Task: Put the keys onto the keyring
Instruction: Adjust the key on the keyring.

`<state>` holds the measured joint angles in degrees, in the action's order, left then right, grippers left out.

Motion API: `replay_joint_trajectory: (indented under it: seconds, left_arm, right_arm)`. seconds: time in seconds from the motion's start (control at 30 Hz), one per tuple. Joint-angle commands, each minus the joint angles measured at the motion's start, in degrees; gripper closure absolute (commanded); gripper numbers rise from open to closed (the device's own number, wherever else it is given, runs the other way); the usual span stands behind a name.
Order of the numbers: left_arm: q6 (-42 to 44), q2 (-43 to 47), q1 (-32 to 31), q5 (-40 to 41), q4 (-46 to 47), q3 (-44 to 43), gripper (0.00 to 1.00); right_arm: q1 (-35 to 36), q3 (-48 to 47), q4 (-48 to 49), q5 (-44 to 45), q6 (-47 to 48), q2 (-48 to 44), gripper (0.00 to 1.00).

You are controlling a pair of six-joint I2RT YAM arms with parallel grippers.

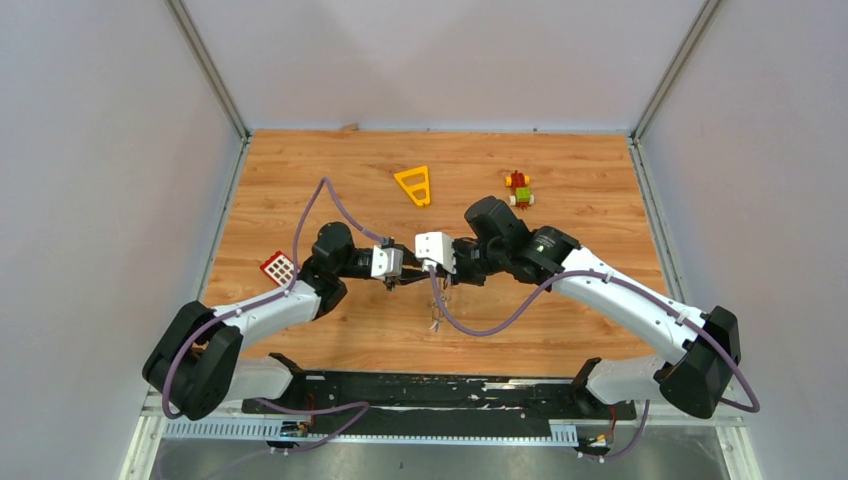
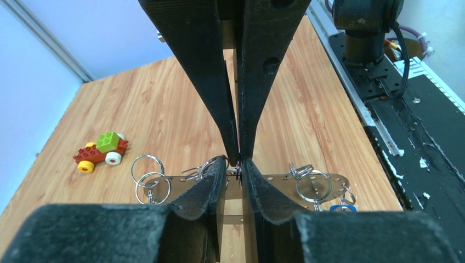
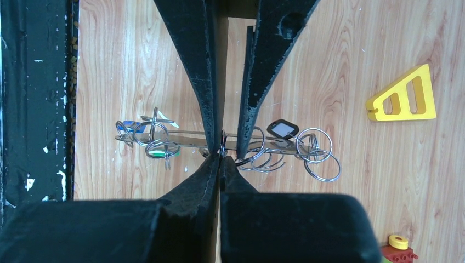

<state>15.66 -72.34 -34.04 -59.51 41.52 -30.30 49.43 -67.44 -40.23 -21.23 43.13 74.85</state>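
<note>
left end effector (image 2: 236, 167): closed to a narrow slit, tips set at mid-span of the keyring (image 3: 186, 141) | right end effector (image 3: 221, 156): fingers pressed together at the same spot, met tip to tip | keyring: held crosswise between both tips, above the counter (image 3: 329, 55) | keys (image 3: 283, 129): bunched on small rings at both ends
</note>
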Motion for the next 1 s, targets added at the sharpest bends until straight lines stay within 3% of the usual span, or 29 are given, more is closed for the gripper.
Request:
replay_joint_trajectory:
  seconds: [0.0, 0.17, 0.57, 0.9, 0.97]
  left_arm:
    - [-4.1, -0.8, -0.1, -0.4, 6.3, 0.4, 0.79]
    - [-4.2, -1.3, -0.1, -0.5, 5.6, 0.4, 0.87]
    - [-1.1, -0.6, -0.1, -0.7, 0.7, 0.2, 0.79]
    - [-3.3, -0.9, -0.1, -0.5, 2.6, 0.0, 1.0]
    - [-4.8, -0.9, -0.1, -0.2, 4.0, 0.3, 1.0]
  right_arm:
    - [0.3, -0.3, 3.3, -0.4, -1.2, -1.6, 1.0]
    - [0.3, -0.4, 3.3, -0.3, -1.4, -1.8, 1.0]
    - [0.0, -0.2, 3.4, -0.5, -1.6, -2.4, 1.0]
    - [-0.1, 0.1, 3.7, -0.7, -1.8, -2.2, 1.0]
    - [-0.4, 0.2, 3.7, -0.7, -2.0, -2.1, 1.0]
